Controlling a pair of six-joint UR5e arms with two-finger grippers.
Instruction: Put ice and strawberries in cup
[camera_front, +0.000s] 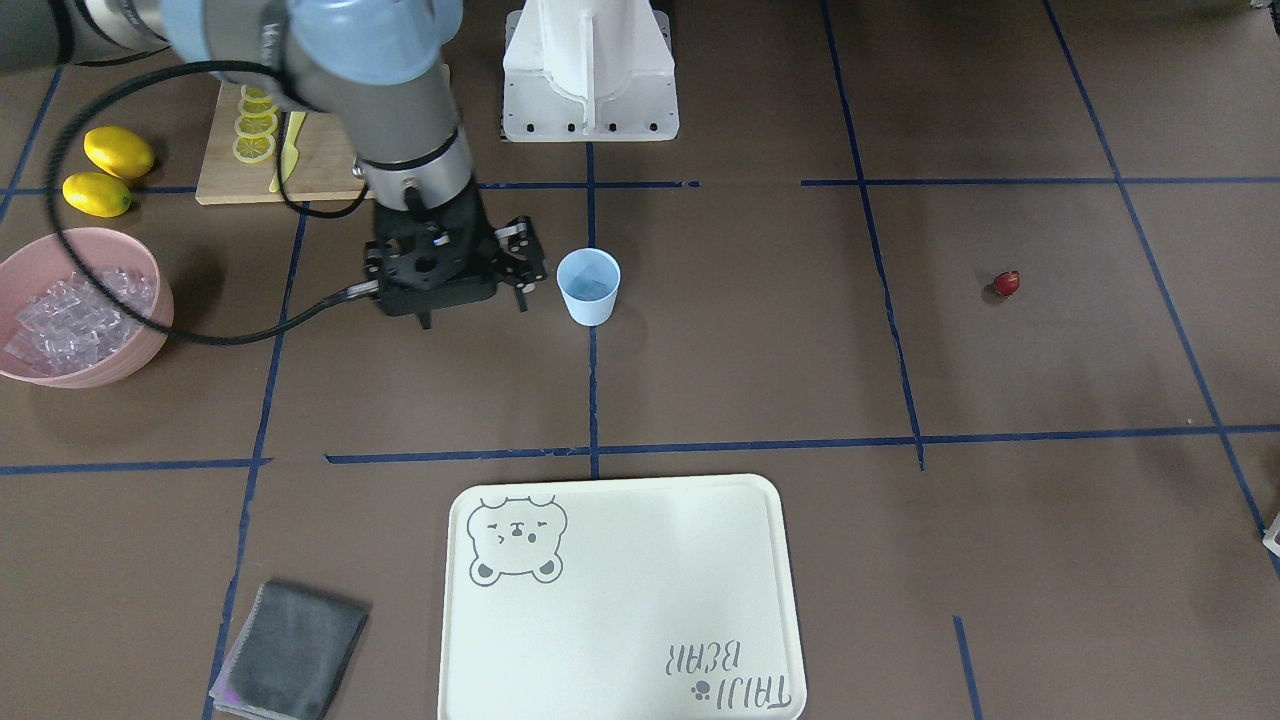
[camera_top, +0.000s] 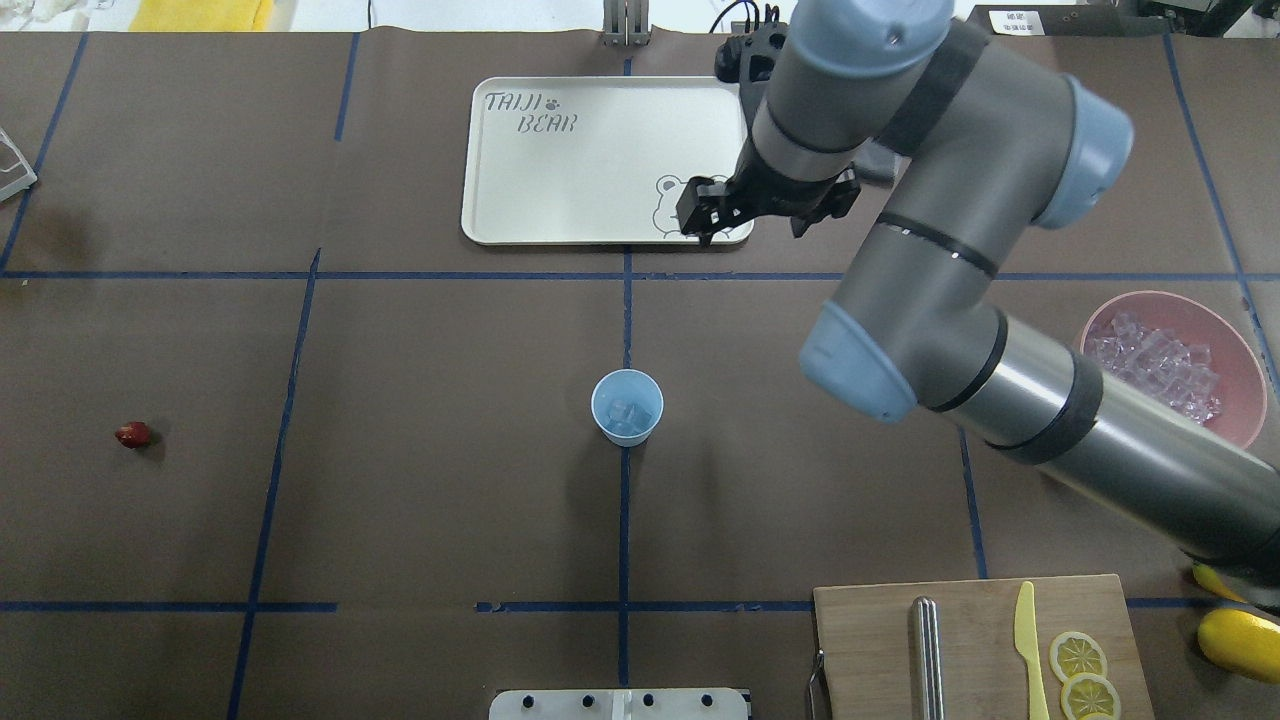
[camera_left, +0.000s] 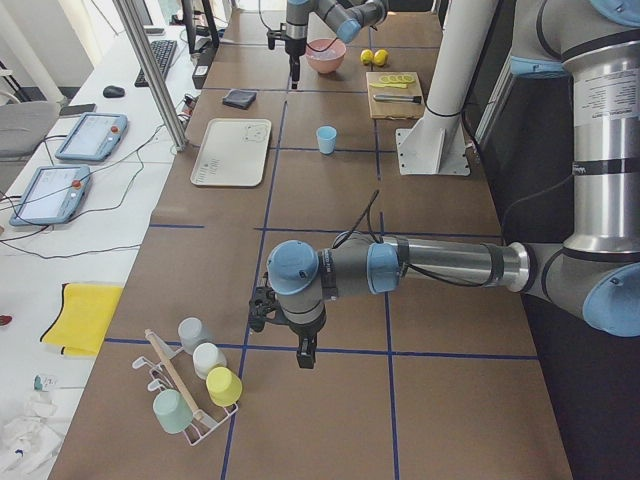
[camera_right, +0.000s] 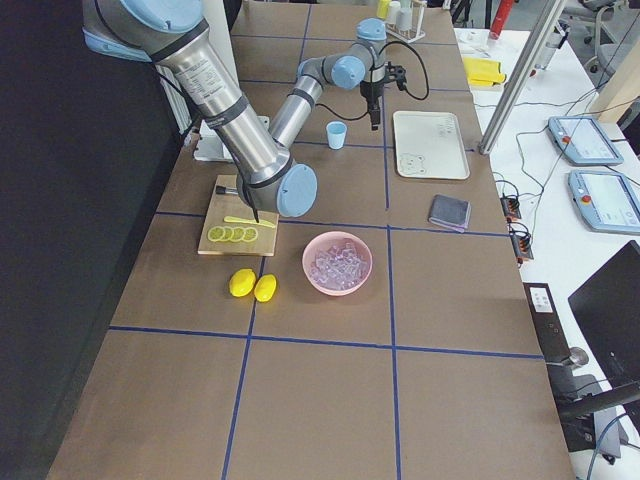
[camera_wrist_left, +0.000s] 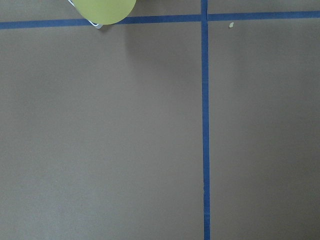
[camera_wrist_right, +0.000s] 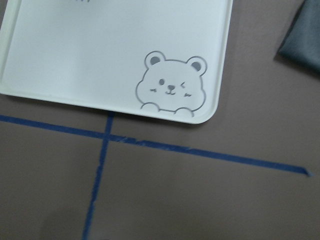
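fingers of right gripper (camera_front: 465, 290) and left gripper (camera_left: 305, 355): spread or closed, cannot tell; right one hangs raised near the cup (camera_front: 590, 305).
ice (camera_top: 626, 412) already in cup; strawberry (camera_top: 132, 434) lies well apart from cup, probably best approached squarely from above.

Brown table (camera_wrist_left: 100, 140) crossed by blue tape lines (camera_wrist_left: 205, 125); a yellow-green round object (camera_wrist_left: 105, 9), perhaps a cup, at the top edge.

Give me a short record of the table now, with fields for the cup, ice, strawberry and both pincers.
cup: light blue, upright on the table, a few cubes inside
ice: mostly heaped in the pink bowl
strawberry: alone on the robot's left, outside the cup
right pincer: raised beside the cup; opening not visible
left pincer: by the rack of cups; opening unclear
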